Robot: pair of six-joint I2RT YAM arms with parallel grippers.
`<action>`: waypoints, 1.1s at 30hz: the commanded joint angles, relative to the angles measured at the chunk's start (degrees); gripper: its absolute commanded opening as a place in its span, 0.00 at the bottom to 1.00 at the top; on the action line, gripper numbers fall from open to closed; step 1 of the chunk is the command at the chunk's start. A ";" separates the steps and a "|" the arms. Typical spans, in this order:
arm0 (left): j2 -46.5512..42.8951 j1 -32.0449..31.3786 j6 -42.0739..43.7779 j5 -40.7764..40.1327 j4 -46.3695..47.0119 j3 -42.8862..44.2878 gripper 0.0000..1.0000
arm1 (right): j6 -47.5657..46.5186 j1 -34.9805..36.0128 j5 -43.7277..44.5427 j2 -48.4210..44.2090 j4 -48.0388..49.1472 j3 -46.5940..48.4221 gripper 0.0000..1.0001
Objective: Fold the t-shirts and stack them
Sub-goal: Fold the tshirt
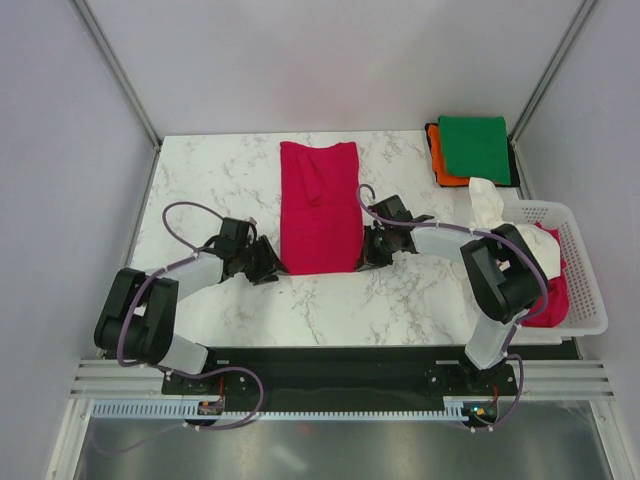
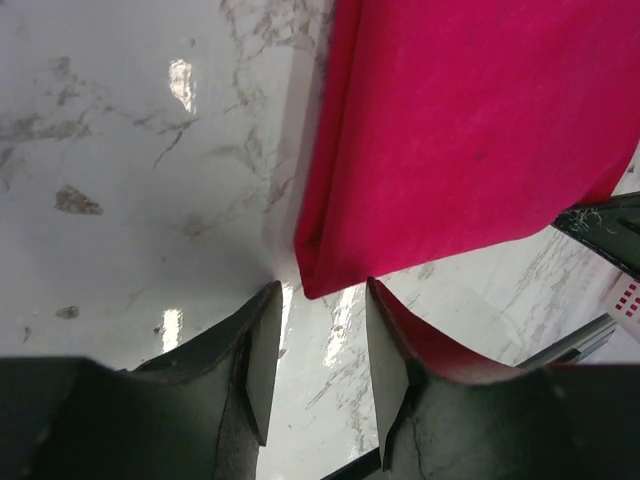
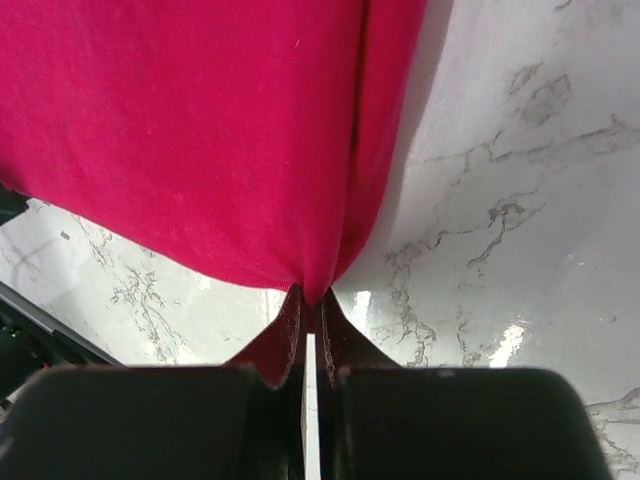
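Note:
A crimson-red t-shirt (image 1: 319, 205) lies folded into a long strip in the middle of the table. My left gripper (image 1: 268, 268) is open at its near left corner (image 2: 312, 275), with the corner just ahead of the fingertips and nothing between the jaws. My right gripper (image 1: 368, 258) is shut on the shirt's near right corner (image 3: 310, 288). A folded green t-shirt (image 1: 474, 147) lies on a folded orange one (image 1: 441, 158) at the far right. A white t-shirt (image 1: 492, 203) and another crimson-red one (image 1: 551, 290) lie in the basket.
A white slotted plastic basket (image 1: 586, 270) stands at the right edge of the table. The marble tabletop (image 1: 210, 180) is bare to the left of the red strip. The frame posts rise at both far corners.

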 commanded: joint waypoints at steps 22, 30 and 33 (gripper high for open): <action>-19.11 -11.18 -3.19 -10.88 -17.60 5.50 0.02 | 0.21 0.42 -2.16 -15.49 -9.23 -5.72 0.00; -38.96 -15.05 -8.81 -10.62 -34.91 7.07 0.02 | 7.21 11.11 5.04 -32.11 -25.47 -5.20 0.00; -42.32 -15.32 -9.43 -9.82 -41.06 10.06 0.02 | 11.53 14.91 7.77 -36.50 -29.08 -4.76 0.00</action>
